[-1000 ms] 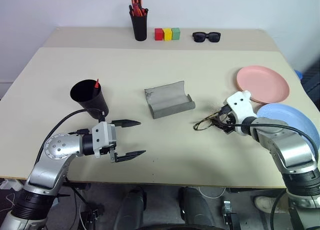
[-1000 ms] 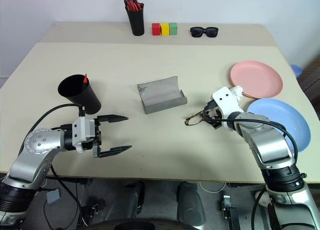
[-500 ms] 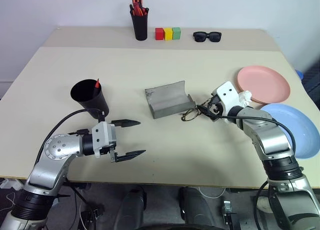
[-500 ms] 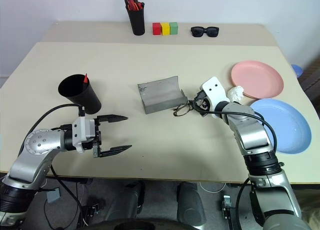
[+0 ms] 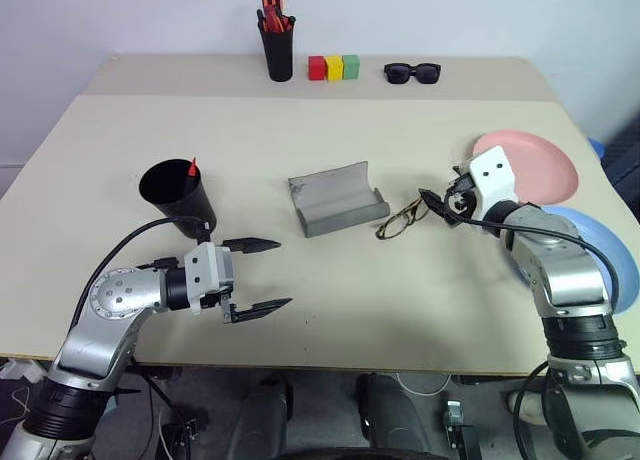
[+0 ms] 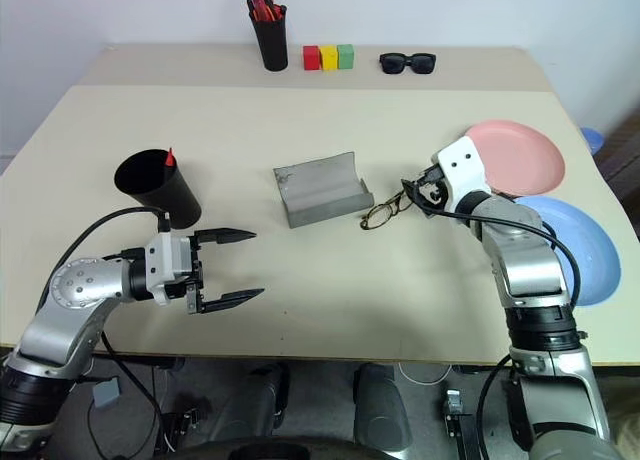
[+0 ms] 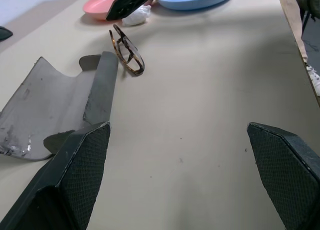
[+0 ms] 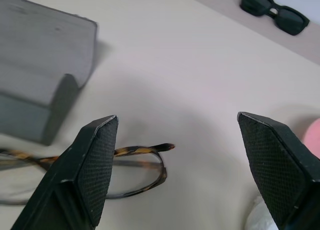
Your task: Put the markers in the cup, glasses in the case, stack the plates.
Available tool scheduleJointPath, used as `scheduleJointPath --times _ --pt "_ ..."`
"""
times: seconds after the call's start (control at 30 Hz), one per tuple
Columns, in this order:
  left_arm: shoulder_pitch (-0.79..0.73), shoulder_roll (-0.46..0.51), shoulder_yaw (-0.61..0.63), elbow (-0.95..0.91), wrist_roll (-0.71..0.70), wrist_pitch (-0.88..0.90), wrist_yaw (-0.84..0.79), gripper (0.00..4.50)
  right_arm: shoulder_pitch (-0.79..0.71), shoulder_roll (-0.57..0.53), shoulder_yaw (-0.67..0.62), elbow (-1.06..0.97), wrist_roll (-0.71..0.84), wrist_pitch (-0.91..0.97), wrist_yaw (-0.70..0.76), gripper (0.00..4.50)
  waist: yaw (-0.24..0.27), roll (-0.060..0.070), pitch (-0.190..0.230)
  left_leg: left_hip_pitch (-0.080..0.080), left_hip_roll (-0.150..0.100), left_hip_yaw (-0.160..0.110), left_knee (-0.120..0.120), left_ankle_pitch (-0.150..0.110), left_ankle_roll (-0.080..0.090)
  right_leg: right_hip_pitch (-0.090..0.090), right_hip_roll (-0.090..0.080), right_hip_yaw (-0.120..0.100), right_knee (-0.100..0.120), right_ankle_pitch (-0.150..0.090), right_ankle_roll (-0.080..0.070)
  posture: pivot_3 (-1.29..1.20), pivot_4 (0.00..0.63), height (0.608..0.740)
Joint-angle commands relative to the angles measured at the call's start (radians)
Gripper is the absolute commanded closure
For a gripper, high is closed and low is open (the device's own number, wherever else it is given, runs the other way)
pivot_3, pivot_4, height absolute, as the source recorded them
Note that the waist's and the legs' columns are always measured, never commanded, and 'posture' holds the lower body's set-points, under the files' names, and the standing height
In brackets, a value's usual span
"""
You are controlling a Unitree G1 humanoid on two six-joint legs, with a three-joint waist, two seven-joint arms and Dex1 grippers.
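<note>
The tortoiseshell glasses [image 5: 402,220] lie on the table just right of the open grey case [image 5: 338,200], with one temple tip under my right gripper [image 8: 176,119]. That gripper [image 5: 437,199] hovers open a little right of them and holds nothing. The pink plate [image 6: 525,155] and the blue plate [image 6: 580,250] lie side by side at the right, partly behind my right arm. A marker's red end [image 5: 190,167] sticks out of the black cup [image 5: 172,192] at the left. My left gripper [image 5: 256,277] is open and empty, in front of the cup, pointing toward the case.
At the far edge stand a black pen pot with orange-red pens [image 5: 278,42], three coloured blocks [image 5: 334,67] and black sunglasses [image 5: 412,73]. A small white crumpled thing [image 7: 136,17] lies by the pink plate.
My right gripper first moved left toward the case with the glasses at its tips, then drew back right and up. The glasses now lie closer to the case. The left arm kept still.
</note>
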Motion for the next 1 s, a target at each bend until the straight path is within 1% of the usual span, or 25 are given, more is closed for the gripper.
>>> scheduleJointPath --times 0.03,0.17,0.33,0.43,0.63,0.77,0.8,0.9,0.97,1.0 --pt "-0.008 0.000 0.003 -0.019 -0.001 -0.006 -0.001 0.00 0.035 -0.024 -0.064 -0.092 0.040 0.024 0.022 0.61 0.001 0.000 0.000 0.000 0.000 0.000 0.000 0.000 0.000 0.000 0.000 0.000 0.000 0.000 0.000 0.00 0.150 0.740" --pt "-0.014 -0.006 -0.001 -0.013 0.007 -0.010 0.003 0.00 0.110 -0.055 -0.106 -0.108 0.020 0.016 0.014 0.61 0.003 0.000 0.000 0.000 0.000 0.000 0.000 0.000 0.000 0.000 0.000 0.000 0.000 0.000 0.000 0.00 0.150 0.740" --pt "-0.012 -0.013 -0.003 -0.022 0.010 -0.006 0.006 0.00 0.125 -0.049 -0.108 -0.093 0.011 0.003 0.000 0.61 -0.005 0.000 0.000 0.001 0.000 0.000 0.001 0.000 0.000 0.001 0.000 0.000 0.001 0.000 0.000 0.00 0.150 0.740" --pt "-0.010 -0.016 0.001 -0.027 0.010 -0.006 0.013 0.00 0.110 -0.029 -0.076 -0.063 -0.004 -0.019 -0.003 0.61 -0.002 0.000 0.000 0.001 0.000 0.000 0.001 0.000 0.000 0.001 0.000 0.000 0.001 0.000 0.000 0.00 0.150 0.740" --pt "0.013 -0.048 0.026 -0.060 0.001 0.012 0.083 0.00 0.034 0.058 0.003 0.011 -0.029 -0.052 -0.020 0.61 -0.003 0.000 0.000 0.001 0.000 0.000 0.001 0.000 0.000 0.001 0.000 0.000 0.001 0.000 0.000 0.00 0.150 0.740" --pt "0.019 -0.053 0.031 -0.081 -0.009 0.059 0.118 0.00 0.006 0.084 0.027 0.047 -0.041 -0.072 -0.021 0.61 0.001 0.000 0.000 0.001 0.000 0.000 0.001 0.000 0.000 0.001 0.000 0.000 0.001 0.000 0.000 0.00 0.150 0.740" --pt "0.021 -0.053 0.032 -0.087 -0.025 0.058 0.107 0.00 0.000 0.090 0.030 0.055 -0.040 -0.075 -0.021 0.61 0.001 0.000 0.000 0.001 0.000 0.000 0.002 0.000 0.000 0.001 0.000 0.000 0.001 0.000 0.000 0.00 0.150 0.740" --pt "0.033 -0.027 0.045 -0.127 -0.141 0.174 0.071 0.00 -0.053 0.121 0.070 0.136 -0.058 -0.119 -0.010 0.61 -0.004 0.001 0.000 0.001 0.000 0.000 0.002 0.000 0.000 0.001 0.000 0.000 0.001 0.000 0.000 0.00 0.150 0.740" --pt "0.037 -0.005 0.056 -0.148 -0.229 0.262 0.044 0.00 -0.083 0.132 0.079 0.181 -0.068 -0.153 -0.005 0.61 -0.008 0.001 0.000 0.001 0.000 0.000 0.002 0.000 0.000 0.001 0.000 0.000 0.002 0.000 0.000 0.00 0.150 0.740" --pt "0.034 0.002 0.060 -0.154 -0.251 0.292 0.045 0.00 -0.093 0.134 0.080 0.195 -0.071 -0.161 -0.004 0.61 -0.008 0.001 0.000 0.001 0.000 0.000 0.002 0.000 0.000 0.001 0.000 0.000 0.002 0.000 0.000 0.00 0.150 0.740"
